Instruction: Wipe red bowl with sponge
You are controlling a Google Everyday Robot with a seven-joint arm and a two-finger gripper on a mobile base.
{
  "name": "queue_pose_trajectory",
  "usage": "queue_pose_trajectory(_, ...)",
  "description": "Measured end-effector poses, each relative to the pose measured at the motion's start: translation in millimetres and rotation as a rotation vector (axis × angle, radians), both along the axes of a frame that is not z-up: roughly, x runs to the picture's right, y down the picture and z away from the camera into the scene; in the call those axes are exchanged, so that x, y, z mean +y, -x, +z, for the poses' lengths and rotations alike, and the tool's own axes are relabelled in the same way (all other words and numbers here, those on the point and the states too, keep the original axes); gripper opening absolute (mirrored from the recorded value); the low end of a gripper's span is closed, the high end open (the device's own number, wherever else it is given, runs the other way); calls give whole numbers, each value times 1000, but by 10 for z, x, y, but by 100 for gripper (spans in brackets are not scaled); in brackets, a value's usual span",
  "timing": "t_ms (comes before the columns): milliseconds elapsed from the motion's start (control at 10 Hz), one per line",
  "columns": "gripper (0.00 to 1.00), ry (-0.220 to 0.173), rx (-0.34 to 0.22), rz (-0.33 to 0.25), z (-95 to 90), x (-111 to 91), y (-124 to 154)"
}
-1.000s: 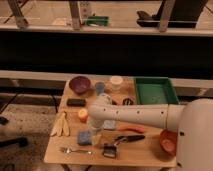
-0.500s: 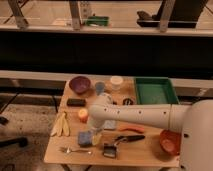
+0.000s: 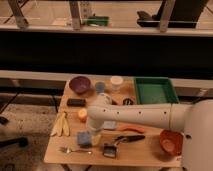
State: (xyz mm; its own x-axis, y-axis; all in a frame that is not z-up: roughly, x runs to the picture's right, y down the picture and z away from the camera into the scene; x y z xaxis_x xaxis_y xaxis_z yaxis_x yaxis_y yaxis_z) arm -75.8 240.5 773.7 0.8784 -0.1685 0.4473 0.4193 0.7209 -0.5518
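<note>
The red bowl [image 3: 170, 141] sits at the front right corner of the wooden table [image 3: 145, 155], partly behind my white body. A blue sponge [image 3: 84, 138] lies near the front left. My white arm [image 3: 140, 116] reaches across the table from the right. The gripper [image 3: 94, 134] points down just to the right of the sponge, at or touching its edge. The gripper is far from the red bowl.
A purple bowl [image 3: 80, 84], a blue cup [image 3: 100, 87], a white cup [image 3: 116, 81] and a green tray [image 3: 155, 90] stand at the back. A black block [image 3: 76, 102], a yellow item [image 3: 61, 125], a fork [image 3: 75, 150], a black brush [image 3: 117, 145] and an orange tool [image 3: 131, 129] lie nearer the front.
</note>
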Motion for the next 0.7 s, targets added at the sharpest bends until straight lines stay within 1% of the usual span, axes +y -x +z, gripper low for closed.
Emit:
queue_pose_trajectory(100, 0, -16, 7, 5, -85, -76, -45)
queue_pose_trajectory(200, 0, -41, 17, 16, -233, -203, -121)
queue_pose_trajectory(300, 0, -72, 31, 31, -449, -385, -221)
queue_pose_trajectory(400, 0, -95, 46, 45, -619, -527, -324)
queue_pose_trajectory(500, 0, -120, 64, 68, -790, -674, -489)
queue_pose_trajectory(600, 0, -134, 87, 97, -917, -787, -709)
queue_pose_trajectory(700, 0, -143, 113, 131, -996, -862, -952)
